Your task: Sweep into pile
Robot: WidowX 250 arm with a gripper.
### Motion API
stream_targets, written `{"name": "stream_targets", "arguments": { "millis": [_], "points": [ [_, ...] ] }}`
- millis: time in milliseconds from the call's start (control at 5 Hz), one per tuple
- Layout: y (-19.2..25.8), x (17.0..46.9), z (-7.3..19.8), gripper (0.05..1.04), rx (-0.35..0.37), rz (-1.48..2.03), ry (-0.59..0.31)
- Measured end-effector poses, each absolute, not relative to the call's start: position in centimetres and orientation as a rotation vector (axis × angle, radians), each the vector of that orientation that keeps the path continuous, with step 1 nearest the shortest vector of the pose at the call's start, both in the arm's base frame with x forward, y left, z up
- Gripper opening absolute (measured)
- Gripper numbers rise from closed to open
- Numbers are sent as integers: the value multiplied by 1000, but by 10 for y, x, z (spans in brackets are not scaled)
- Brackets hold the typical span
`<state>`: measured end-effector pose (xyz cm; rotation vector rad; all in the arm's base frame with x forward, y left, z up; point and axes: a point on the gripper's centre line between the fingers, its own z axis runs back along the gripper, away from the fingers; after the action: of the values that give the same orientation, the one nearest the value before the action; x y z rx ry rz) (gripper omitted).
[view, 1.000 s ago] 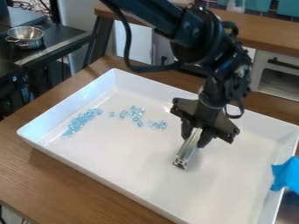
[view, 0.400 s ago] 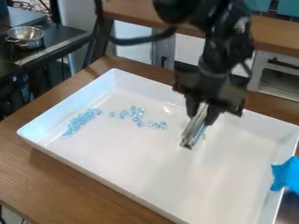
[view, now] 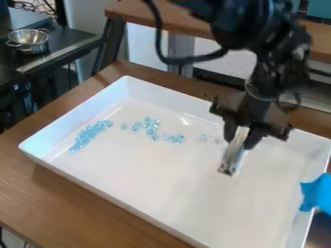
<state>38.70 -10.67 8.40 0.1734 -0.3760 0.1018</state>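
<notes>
Beads [view: 90,135] lie in a band near the left wall of the tray [view: 169,100], with looser clusters [view: 148,127] between it and the bar [view: 233,156] clamped in my gripper [view: 242,137]. I judge myself partway through gathering, lining up a stroke; next I should set the bar's edge behind the nearest strays and push them toward the band.

Fingers [view: 253,139] w/ metal bar [view: 234,152] shifted R in view, pale beads [view: 203,137] now visible nearby
</notes>
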Motion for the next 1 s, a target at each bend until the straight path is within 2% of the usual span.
{"name": "stream_targets", "arguments": {
  "millis": [200, 400, 800, 1000],
  "points": [
    [-115, 392, 65, 349, 182, 115, -347],
    [-129, 390, 64, 349, 191, 100, -373],
    [-105, 391, 53, 349, 214, 161, -342],
    [-89, 394, 44, 349, 208, 204, -273]
  ]
}}
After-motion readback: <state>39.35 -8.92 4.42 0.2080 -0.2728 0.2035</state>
